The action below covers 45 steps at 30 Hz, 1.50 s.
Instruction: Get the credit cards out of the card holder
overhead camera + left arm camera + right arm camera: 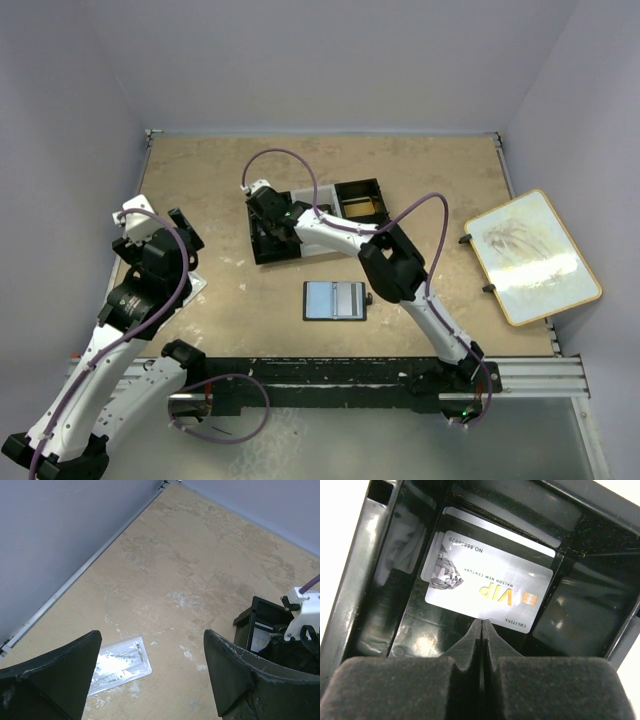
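Observation:
The card holder [335,300] lies open in the middle of the table, its pale-blue sleeves facing up. My right gripper [483,622] reaches down into the left compartment of the black tray [285,256]. It is shut on nothing, its tips at the near edge of a silver credit card [487,582] printed "VIP". A second card [505,535] lies under it on the compartment floor. A gold-tan card [360,207] rests in the tray's right compartment. My left gripper [151,635] hovers open over the left of the table, holding nothing.
A clear plastic packet [120,662] lies flat on the table under my left gripper. A wood-framed white board [530,255] sits at the right edge. The walls stand close on the left and at the back.

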Each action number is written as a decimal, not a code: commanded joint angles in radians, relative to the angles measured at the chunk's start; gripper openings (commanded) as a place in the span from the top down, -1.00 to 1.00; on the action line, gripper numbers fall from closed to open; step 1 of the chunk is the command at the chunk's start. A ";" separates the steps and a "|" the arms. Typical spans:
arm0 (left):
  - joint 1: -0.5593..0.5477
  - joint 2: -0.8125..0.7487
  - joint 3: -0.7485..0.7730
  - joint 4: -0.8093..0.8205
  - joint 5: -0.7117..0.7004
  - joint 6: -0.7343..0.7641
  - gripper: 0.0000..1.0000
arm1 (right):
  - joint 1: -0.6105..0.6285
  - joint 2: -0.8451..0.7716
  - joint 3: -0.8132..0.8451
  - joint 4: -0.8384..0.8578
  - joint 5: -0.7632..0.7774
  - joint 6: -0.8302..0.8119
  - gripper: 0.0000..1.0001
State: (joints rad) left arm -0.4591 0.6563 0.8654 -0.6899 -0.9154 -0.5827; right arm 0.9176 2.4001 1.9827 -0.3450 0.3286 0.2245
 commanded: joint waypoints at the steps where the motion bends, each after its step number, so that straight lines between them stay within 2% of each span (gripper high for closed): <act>1: 0.003 -0.010 0.002 0.021 -0.028 -0.001 -0.61 | 0.016 0.011 0.072 -0.048 0.049 -0.002 0.97; 8: 0.004 -0.010 0.003 0.020 -0.031 -0.002 -0.61 | 0.032 0.002 0.105 -0.048 0.078 -0.009 0.96; 23: 0.004 -0.008 0.002 0.022 -0.029 0.000 -0.61 | 0.032 0.078 0.122 -0.071 -0.006 0.015 0.94; 45: 0.004 0.003 0.001 0.023 -0.022 0.002 -0.61 | -0.005 0.108 0.121 -0.056 0.106 -0.013 0.88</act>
State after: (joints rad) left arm -0.4591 0.6582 0.8654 -0.6899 -0.9237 -0.5831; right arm 0.9192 2.4874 2.1101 -0.3614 0.4057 0.2234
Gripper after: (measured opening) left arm 0.807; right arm 0.057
